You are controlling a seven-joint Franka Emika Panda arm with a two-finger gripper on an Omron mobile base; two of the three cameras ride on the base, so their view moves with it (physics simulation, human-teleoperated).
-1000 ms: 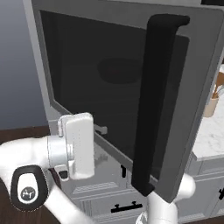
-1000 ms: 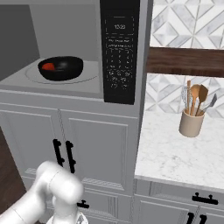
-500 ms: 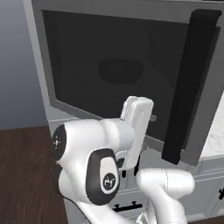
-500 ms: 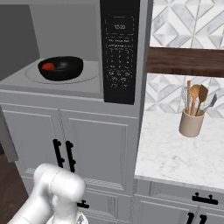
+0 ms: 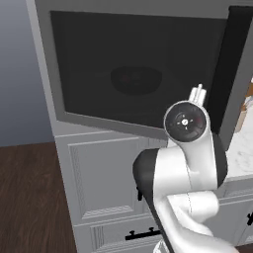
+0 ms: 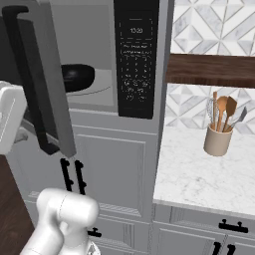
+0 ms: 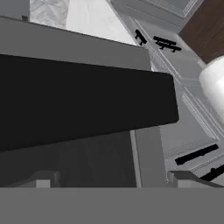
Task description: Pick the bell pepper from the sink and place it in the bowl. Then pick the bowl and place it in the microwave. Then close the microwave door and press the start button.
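Arm (image 5: 185, 163) reared upright against half-shut microwave door (image 6: 42, 84)

bowl (image 6: 74, 77) half hidden by microwave door (image 6: 47, 79)

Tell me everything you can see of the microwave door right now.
The microwave door is a wide grey-framed panel with a dark tinted window and a black vertical bar handle along its free edge. It stands partly open, swung out from the microwave. Through the glass the bowl shows dimly. From the hand view the handle looms close.
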